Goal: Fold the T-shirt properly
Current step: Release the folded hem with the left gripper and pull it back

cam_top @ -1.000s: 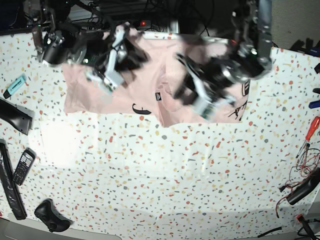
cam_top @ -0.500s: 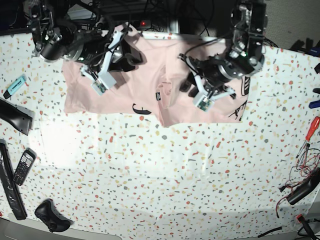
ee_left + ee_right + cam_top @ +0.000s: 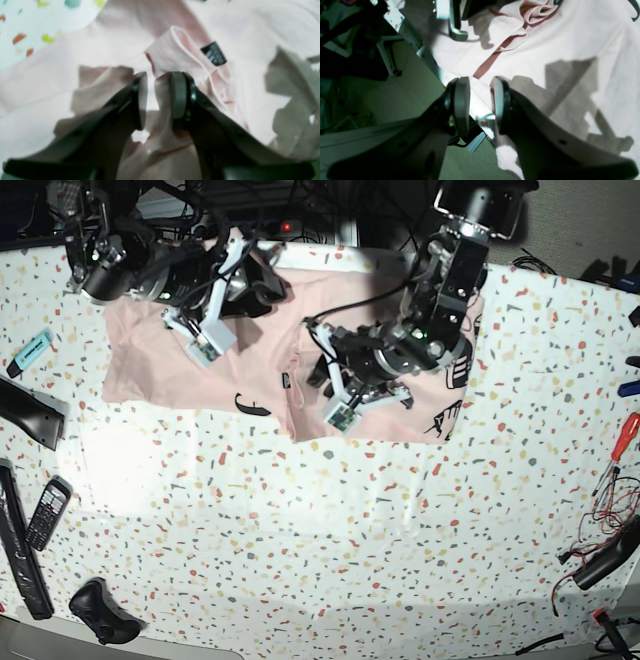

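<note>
Left wrist view: the left end effector [image 3: 157, 100] is partly open at a bunched fold of the T-shirt [image 3: 237, 37]. Right wrist view: the right end effector [image 3: 480, 105] is partly open near the hem at the surface's far edge. Base view: the T-shirt [image 3: 150, 360] lies rumpled on the surface [image 3: 330, 540]; folding looks barely begun.

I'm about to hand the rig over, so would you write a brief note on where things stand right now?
Left gripper: fingers partly closed, at a raised fold of the T-shirt near the collar and its black label.
Right gripper: fingers apart at the shirt's far edge; whether fabric is caught between them is unclear.
T-shirt: lying bunched and wrinkled on the speckled table, at its far side, with black graphics showing along the near hem.
Done: no neat fold yet.
Left: flatten the shirt, then make all the folds.
</note>
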### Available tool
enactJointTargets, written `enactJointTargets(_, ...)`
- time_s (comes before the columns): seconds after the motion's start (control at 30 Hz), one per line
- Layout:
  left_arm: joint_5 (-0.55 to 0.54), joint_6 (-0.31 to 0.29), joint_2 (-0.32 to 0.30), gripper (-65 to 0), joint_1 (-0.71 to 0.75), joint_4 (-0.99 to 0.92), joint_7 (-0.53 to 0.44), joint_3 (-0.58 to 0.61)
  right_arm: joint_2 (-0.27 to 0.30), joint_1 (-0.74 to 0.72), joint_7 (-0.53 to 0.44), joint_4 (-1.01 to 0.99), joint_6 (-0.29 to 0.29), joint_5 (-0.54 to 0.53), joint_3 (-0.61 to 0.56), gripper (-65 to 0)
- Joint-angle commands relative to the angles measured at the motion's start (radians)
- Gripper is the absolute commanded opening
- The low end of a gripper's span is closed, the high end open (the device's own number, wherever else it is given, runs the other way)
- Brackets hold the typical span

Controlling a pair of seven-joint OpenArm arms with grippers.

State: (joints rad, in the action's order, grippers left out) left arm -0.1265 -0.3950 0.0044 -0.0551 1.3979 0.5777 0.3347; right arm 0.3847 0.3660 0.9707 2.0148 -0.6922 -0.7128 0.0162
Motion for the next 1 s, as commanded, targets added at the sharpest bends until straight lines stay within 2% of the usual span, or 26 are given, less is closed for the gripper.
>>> enactJointTargets(0.0, -0.005, 0.003, 0.009, -49.9, -0.014, 0.031, -0.014, -0.002, 0.008, -0.005, -0.029, 0.017, -0.006, -0.033, 0.004, -48.6)
enactJointTargets(0.13, -0.006, 0.003, 0.005, -49.9, -0.013, 0.131, -0.010, -0.002, 0.008, -0.009, -0.039, 0.017, -0.006, -0.098, 0.021, -48.5)
enactJointTargets(0.23, -0.068, 0.005, -0.023, -49.9, -0.014, 0.245, -0.010, -0.002, 0.008, -0.009, -0.033, 0.017, -0.006, -0.111, 0.069, -48.5)
enactJointTargets(0.3, -0.095, 0.010, -0.048, -49.9, -0.014, 0.314, -0.009, -0.002, 0.008, -0.009, -0.021, 0.017, -0.006, -0.111, 0.118, -48.5)
enactJointTargets(0.4, -0.071, 0.041, -0.072, -49.9, -0.013, 0.359, 0.013, -0.010, 0.008, -0.009, -0.003, 0.017, -0.006, -0.111, 0.213, -48.3)
enactJointTargets(0.47, -0.073, 0.040, -0.080, -49.9, -0.009, 0.359, 0.019, -0.043, 0.008, -0.008, 0.012, 0.017, -0.006, -0.111, 0.283, -43.4)
enactJointTargets(0.57, -0.095, 0.040, -0.091, -49.9, 0.005, 0.359, 0.016, -0.125, 0.009, -0.015, 0.044, 0.008, -0.006, -0.111, 0.383, -36.1)
enactJointTargets(0.7, -0.146, 0.039, -0.091, -49.9, 0.035, 0.359, 0.008, -0.286, 0.009, -0.059, 0.121, -0.062, -0.006, -0.111, 0.491, -35.2)
enactJointTargets(0.73, -0.156, 0.028, -0.091, -49.9, 0.045, 0.359, 0.005, -0.328, 0.010, -0.077, 0.148, -0.088, -0.006, -0.111, 0.512, -35.2)
enactJointTargets(0.87, -0.180, -0.066, -0.091, -49.9, 0.094, 0.359, 0.005, -0.493, 0.053, -0.106, 0.154, -0.195, -0.006, -0.163, 0.558, -35.2)
enactJointTargets(0.97, -0.197, -0.085, -0.109, -49.9, 0.137, 0.359, 0.004, -0.589, 0.101, -0.105, 0.155, -0.264, -0.006, -0.158, 0.559, -35.2)
